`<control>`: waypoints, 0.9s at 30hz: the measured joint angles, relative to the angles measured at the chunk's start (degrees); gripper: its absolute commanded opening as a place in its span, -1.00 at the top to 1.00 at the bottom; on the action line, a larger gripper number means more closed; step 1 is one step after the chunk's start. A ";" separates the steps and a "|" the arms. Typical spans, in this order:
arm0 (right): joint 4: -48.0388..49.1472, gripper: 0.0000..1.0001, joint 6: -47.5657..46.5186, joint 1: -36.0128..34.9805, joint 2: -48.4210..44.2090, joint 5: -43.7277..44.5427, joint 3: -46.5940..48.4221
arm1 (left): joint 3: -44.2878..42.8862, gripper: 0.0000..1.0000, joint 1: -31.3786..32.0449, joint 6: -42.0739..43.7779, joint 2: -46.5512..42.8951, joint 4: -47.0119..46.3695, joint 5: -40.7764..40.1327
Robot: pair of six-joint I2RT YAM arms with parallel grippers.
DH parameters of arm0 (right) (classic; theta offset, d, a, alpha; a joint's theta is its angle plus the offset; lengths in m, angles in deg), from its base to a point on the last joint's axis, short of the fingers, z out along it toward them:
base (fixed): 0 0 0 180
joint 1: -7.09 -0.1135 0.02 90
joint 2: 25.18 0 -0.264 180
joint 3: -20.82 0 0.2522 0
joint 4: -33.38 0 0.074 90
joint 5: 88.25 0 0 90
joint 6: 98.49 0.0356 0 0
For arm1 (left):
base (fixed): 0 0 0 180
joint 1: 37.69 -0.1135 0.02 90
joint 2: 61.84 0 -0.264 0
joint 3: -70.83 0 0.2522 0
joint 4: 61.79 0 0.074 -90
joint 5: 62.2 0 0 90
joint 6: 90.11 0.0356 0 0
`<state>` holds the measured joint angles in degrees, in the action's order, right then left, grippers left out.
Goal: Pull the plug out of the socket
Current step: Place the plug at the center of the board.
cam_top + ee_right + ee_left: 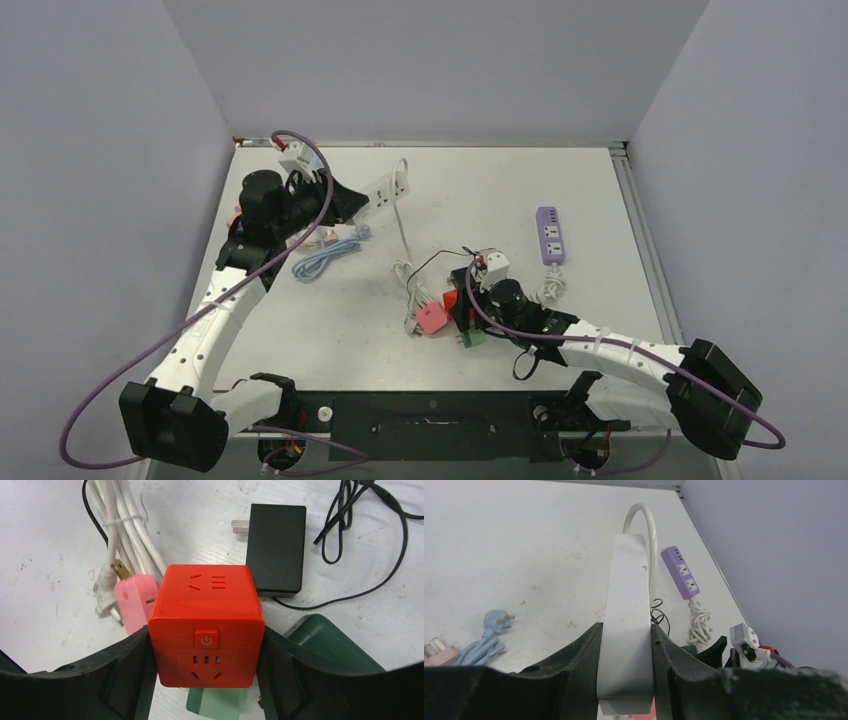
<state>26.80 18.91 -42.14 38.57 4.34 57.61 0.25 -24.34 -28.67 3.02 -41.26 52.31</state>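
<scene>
A red cube socket [206, 615] sits between the fingers of my right gripper [206, 640], which is opening, low over the table [330, 330]. A pink plug [132, 602] with a brass prong lies against the cube's far left corner; I cannot tell if the two are joined. A pale green piece [217, 700] shows just under the cube. At the back left, my left gripper [626, 630] is shut on a long white power strip [626, 590] and holds it above the table.
A black adapter [275, 547] with a thin black lead lies beyond the cube, and a dark green block [330, 640] to its right. A bundled white cable [127, 530] lies just left of the cube. A purple power strip [549, 235] lies right of centre, a blue cable [325, 258] below the left gripper.
</scene>
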 measured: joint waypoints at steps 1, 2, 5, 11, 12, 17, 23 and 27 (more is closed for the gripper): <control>-0.63 -0.47 0.13 0.00 -0.63 0.26 0.00 | -1.07 1.00 0.00 -0.57 -0.48 -0.15 0.04; -1.16 -0.55 0.24 0.00 -1.25 0.44 0.00 | -2.05 1.00 0.00 -0.96 -0.83 -0.17 0.15; -2.10 -0.77 0.31 0.00 -3.65 1.03 0.02 | -5.49 1.00 0.02 -1.51 -1.44 -0.04 0.28; -4.35 -0.85 -0.83 0.00 -9.25 2.58 1.68 | -11.58 1.00 0.94 -2.08 -2.05 0.28 0.42; -4.44 -0.81 -1.27 0.00 -10.10 2.78 2.38 | -12.22 1.00 1.36 -2.29 -2.25 0.24 0.46; -3.17 -0.79 -3.96 0.15 -12.00 3.21 5.31 | -13.94 1.00 3.91 -2.69 -2.16 0.02 0.57; 4.81 -0.80 -7.85 4.85 -9.07 -0.94 8.44 | -15.30 1.00 7.06 -3.93 -1.03 -1.99 0.52; 14.25 -0.80 -9.22 8.57 -2.82 -5.18 9.60 | -14.69 1.00 8.48 -4.94 -0.96 -4.44 -0.02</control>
<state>41.05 9.68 -33.57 35.75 -0.84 67.21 -14.43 -15.86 -33.61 2.06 -45.70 52.29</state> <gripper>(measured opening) 0.899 0.317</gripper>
